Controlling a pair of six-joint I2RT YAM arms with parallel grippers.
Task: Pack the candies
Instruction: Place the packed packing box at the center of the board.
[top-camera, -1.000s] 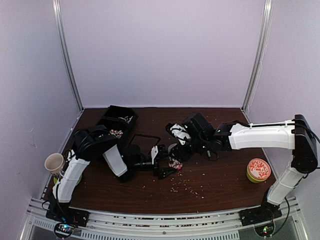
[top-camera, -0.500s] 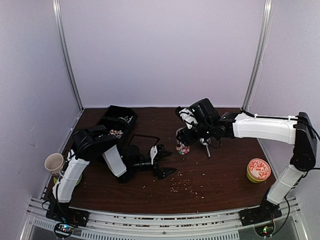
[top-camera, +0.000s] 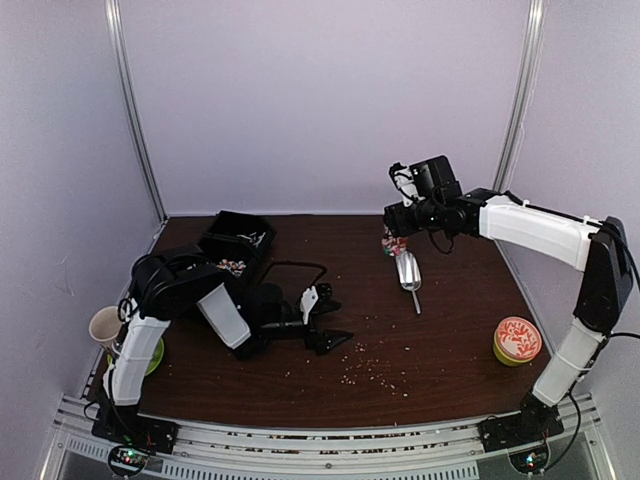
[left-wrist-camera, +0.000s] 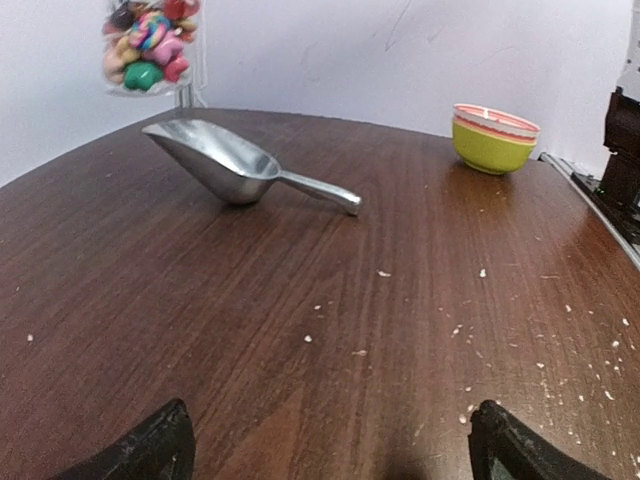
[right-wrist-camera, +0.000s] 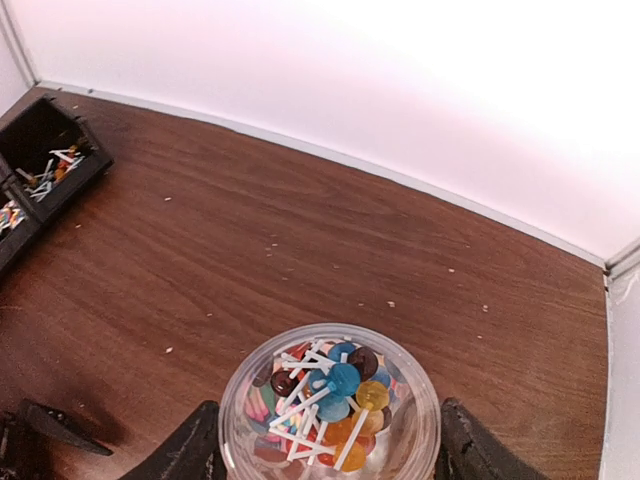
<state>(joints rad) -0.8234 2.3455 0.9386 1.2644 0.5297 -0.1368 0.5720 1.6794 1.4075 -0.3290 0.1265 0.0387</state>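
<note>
Round, many-coloured candies (right-wrist-camera: 343, 380) with white sticks fill the clear jar (right-wrist-camera: 425, 400) clamped by the right end effector (right-wrist-camera: 328, 450); the left end effector (left-wrist-camera: 335, 440) is apart.

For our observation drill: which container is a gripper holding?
The clear jar of candies, clamped aloft in the right gripper; the paper cup, green bowl and black bin stand untouched.

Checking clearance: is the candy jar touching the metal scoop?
Apart: left wrist view shows a gap between the candy jar and the metal scoop.
</note>
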